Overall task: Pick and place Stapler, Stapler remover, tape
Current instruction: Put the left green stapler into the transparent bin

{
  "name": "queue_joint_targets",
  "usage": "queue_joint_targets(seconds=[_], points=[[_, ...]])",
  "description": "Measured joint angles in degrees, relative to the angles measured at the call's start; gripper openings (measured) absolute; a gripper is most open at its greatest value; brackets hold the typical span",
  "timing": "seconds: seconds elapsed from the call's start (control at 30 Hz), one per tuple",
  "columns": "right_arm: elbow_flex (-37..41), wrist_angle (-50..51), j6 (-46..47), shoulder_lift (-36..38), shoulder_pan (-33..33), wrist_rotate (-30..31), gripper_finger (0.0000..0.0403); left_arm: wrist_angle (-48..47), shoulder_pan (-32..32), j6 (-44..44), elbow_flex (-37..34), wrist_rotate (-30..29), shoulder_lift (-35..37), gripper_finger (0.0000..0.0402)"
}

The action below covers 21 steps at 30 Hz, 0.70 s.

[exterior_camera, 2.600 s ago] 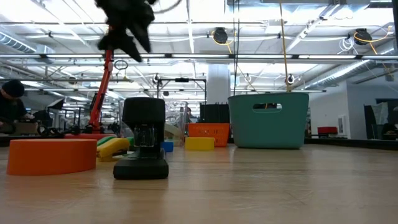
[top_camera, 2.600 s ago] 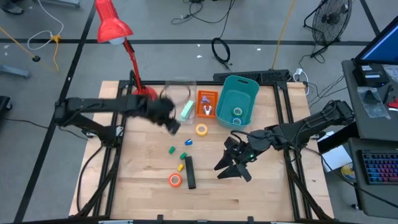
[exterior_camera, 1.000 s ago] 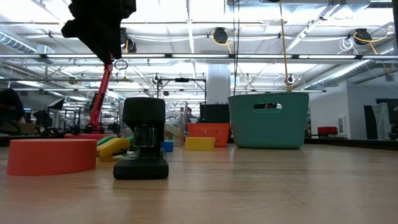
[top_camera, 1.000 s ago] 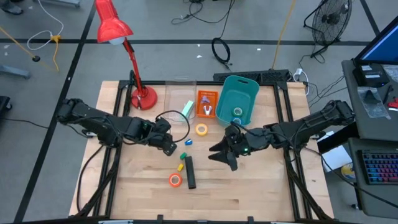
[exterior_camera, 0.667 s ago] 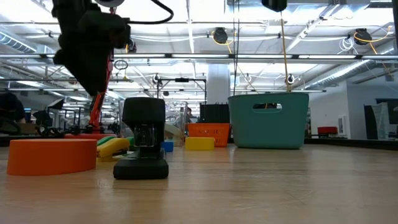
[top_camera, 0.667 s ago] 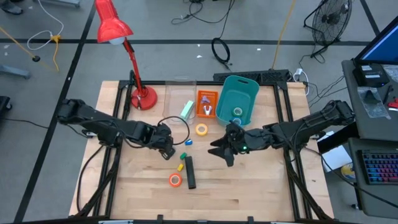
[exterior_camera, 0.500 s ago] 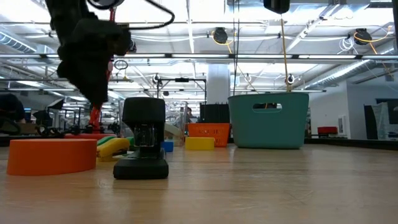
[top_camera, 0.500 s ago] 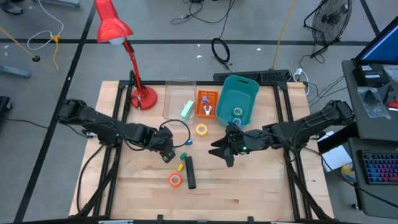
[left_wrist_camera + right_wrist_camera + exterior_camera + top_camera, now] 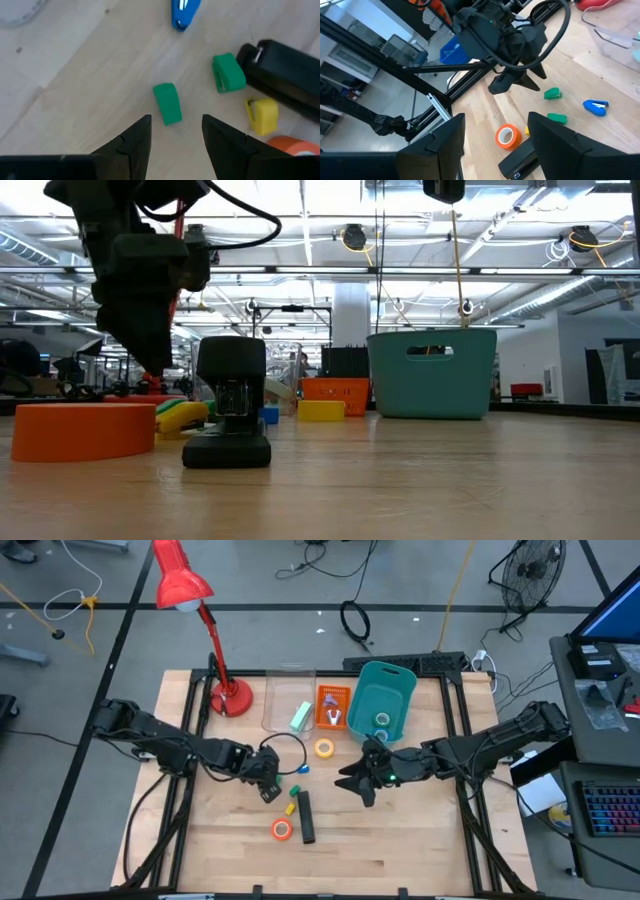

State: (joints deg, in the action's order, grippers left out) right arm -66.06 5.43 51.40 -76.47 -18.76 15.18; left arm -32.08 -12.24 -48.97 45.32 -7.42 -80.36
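Over the last 2.6 seconds the left gripper (image 9: 268,783) has swung from the back of the table, near the red lamp (image 9: 190,600), forward and down to hover just over the scatter of small pieces beside the stapler (image 9: 305,817). Its fingers stand spread, with a small green block (image 9: 167,103) framed in the gap between them in the left wrist view (not touching either finger). The right gripper (image 9: 362,783) has drawn back toward the teal bin (image 9: 384,700) and now waits near the yellow tape roll (image 9: 324,748), its fingers wide apart and holding nothing.

My reading: the left arm is lining up a pick from this cluster, though the green block is not a tape roll, so it may be the wrong target. 2 tape rolls already seem to lie inside the bin.

The stapler is black and long, lying flat on the wood near the table's front middle, with the orange tape roll (image 9: 282,830) just beside its front end. In the low view it stands dark and squat beside the wide orange ring. A blue piece (image 9: 183,13) and a yellow piece (image 9: 261,115) lie nearby; whether either is the remover I cannot tell.
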Motion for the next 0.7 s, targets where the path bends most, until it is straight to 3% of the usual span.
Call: queue_joint_targets(seconds=[0.33, 0.7], points=[[0.00, -0.02, 0.01, 0.00, 0.07, 1.54, 0.0209, 0.72, 2.71, -0.09, 0.00, 0.73, -1.00, 0.0260], [0.00, -0.04, 0.33, 0.00, 1.18, 1.34, 0.0209, 2.89, 2.08, 2.55, 0.07, 3.34, -10.76, 0.0230]])
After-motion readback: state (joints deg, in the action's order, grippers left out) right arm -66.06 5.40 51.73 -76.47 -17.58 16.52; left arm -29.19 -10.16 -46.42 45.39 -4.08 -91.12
